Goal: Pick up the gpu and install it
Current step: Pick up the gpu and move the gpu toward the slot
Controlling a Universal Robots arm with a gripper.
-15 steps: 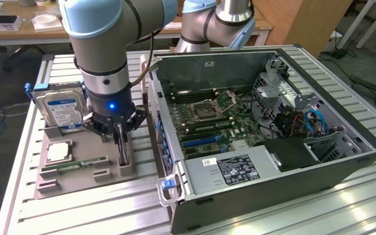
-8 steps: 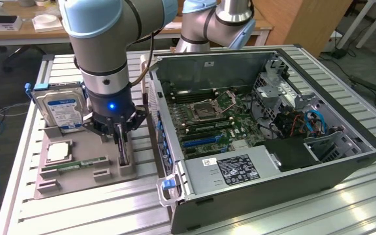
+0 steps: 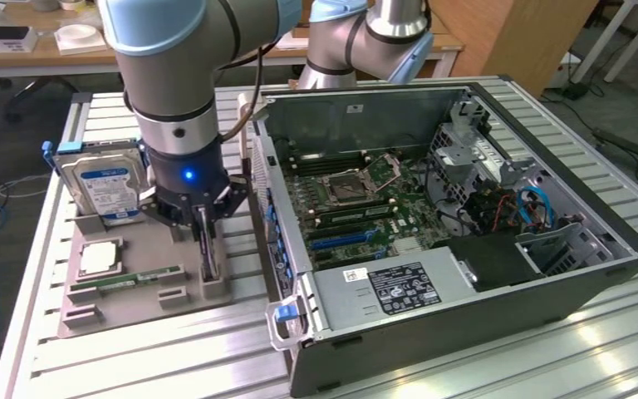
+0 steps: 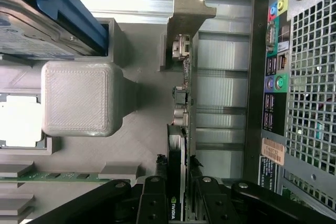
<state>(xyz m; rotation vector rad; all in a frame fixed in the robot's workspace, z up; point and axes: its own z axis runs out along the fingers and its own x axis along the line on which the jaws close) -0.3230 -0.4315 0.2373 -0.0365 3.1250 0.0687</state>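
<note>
Your pincer (image 3: 205,264) is down over the grey holder tray (image 3: 130,307), which lies on the slatted desk (image 3: 186,366) towards its edge at the exterior view's left. Just beside the tray, the open computer case (image 3: 463,249) takes up the middle of the desk and its other side.

In the wrist view the gpu (image 4: 185,103) stands on its long edge in a slot on the side of the tray that faces the case. It runs alongside the case's rear panel (image 4: 294,103) but does not touch it. You are looking at the card edge-on, a thin green board with its silvery bracket (image 4: 190,6) at the end away from the pincer.

The pincer (image 4: 178,162) is at a narrow setting and straddles the other end of the card. One black finger (image 4: 157,192) lies against each face and you can see no gap, so it has the gpu clamped. The card sits in its slot and has not been lifted.

Elsewhere on the tray:
- The silver hard drive (image 3: 100,187) with its blue label leans upright at the tray's far end.
- A square processor chip (image 3: 97,258) lies flat nearer the middle.
- A slim green memory stick (image 3: 130,278) rests in its groove just beside the chip.
- A rounded grey block of the tray (image 4: 81,98) rises between the hard drive and the gpu.
</note>
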